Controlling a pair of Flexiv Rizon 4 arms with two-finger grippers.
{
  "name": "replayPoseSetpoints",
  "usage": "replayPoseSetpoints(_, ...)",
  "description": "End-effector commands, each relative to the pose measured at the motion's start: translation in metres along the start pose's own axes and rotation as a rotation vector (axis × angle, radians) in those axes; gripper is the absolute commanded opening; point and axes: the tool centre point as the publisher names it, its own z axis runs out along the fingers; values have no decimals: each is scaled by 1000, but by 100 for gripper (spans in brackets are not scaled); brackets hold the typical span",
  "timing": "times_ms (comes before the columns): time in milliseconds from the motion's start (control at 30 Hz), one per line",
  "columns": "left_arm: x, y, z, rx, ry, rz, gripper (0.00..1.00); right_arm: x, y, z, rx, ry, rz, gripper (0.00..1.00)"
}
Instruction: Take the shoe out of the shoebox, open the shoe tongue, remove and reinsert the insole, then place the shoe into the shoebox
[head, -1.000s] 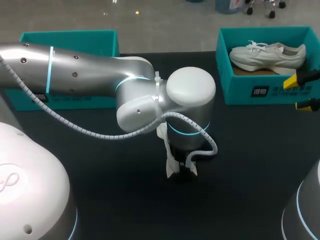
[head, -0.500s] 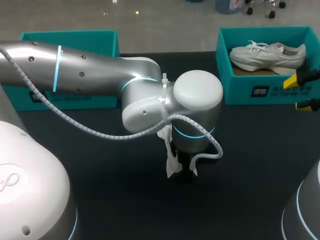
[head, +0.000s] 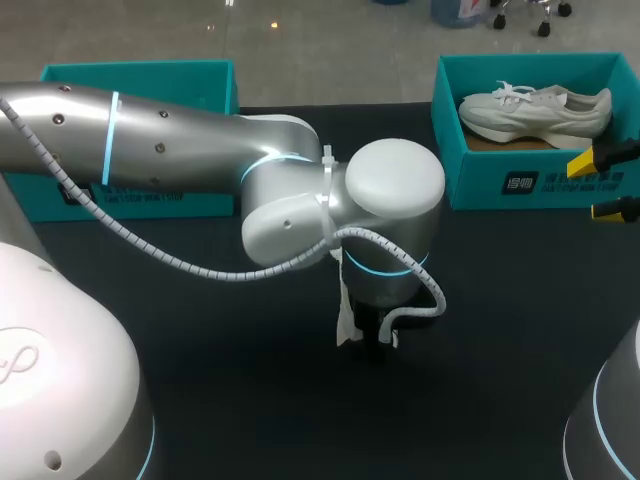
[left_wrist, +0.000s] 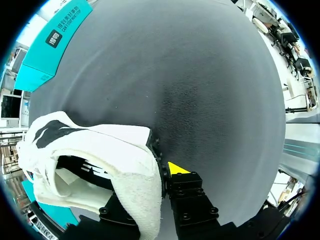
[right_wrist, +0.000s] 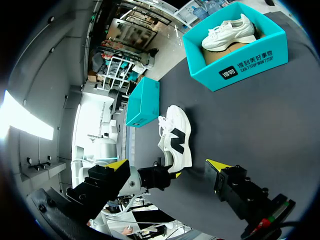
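The left shoebox (head: 150, 78) stands at the far left of the dark surface (head: 520, 300), partly behind the left arm (head: 180, 150), which reaches in to the middle. Under its wrist the left pincer (left_wrist: 159, 175) grips the white shoe (left_wrist: 95, 150) at the heel. One yellow tip presses the heel's outer side; the other is hidden behind the shoe, so the clamp looks closed from both sides. The shoe's toe points away from the pincer. The right shoebox (head: 480, 180) sits far right with a second shoe (head: 535, 112) lying inside. The right pincer (right_wrist: 168, 165) hovers near that box, fingers spread wide and holding nothing.
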Motion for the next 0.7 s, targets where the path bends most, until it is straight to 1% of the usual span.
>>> replayPoseSetpoints(33,-1,0,-17,6,3,-1,0,0,0,0,1,-2,1,100)
replayPoseSetpoints(67,-1,-1,-21,-9,1,-15,0,0,0,0,1,-2,1,100)
replayPoseSetpoints(133,0,-1,-32,-3,2,-11,0,0,0,0,1,-2,1,100)
replayPoseSetpoints(167,-1,-2,-38,-18,13,-26,0,0,0,0,1,-2,1,100)
replayPoseSetpoints(200,-2,-2,-44,-12,31,-34,0,0,0,0,1,-2,1,100)
replayPoseSetpoints(267,-8,-3,-56,-30,71,-80,0,0,0,0,1,-2,1,100)
replayPoseSetpoints(300,-10,-2,-62,-17,83,-77,0,0,0,0,1,-2,1,100)
replayPoseSetpoints(333,-11,-2,-68,-32,93,-91,0,0,0,0,1,-2,1,100)
replayPoseSetpoints(367,-12,-2,-74,-18,86,-99,0,0,0,0,1,-2,1,100)
replayPoseSetpoints(433,-13,-2,-86,-27,93,-98,0,0,0,0,1,-2,1,100)
replayPoseSetpoints(500,-14,-4,-102,-26,101,-107,0,0,0,0,1,-2,1,100)
replayPoseSetpoints(700,-16,-8,-139,-31,108,-112,0,0,0,0,1,-2,1,100)
